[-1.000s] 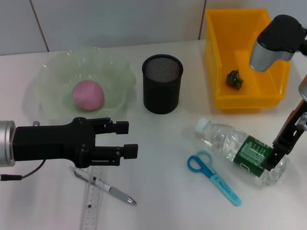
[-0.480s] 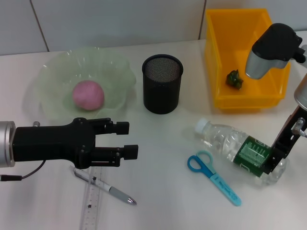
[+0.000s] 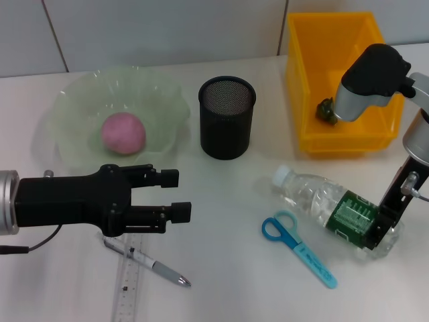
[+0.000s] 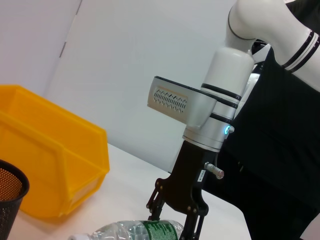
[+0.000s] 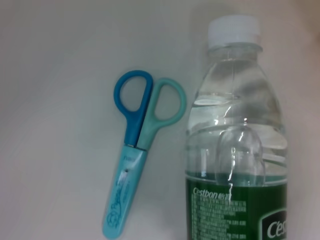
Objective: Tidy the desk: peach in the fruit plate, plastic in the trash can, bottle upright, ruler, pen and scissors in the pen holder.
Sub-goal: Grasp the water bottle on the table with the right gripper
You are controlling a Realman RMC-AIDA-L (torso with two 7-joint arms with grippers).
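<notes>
1. You cannot see the right gripper's [image 3: 375, 231] fingertips in the head view; they merge with the bottle's [image 3: 335, 209] green label.
2. The ruler [image 3: 129, 285] runs off the frame at 6 o'clock, and the left gripper [image 3: 179, 194] covers its top end.
3. The pen's [image 3: 149, 262] upper end hides under that gripper.
4. The green scrap [image 3: 326, 111] in the yellow bin [image 3: 301, 80] is too small to identify.
</notes>
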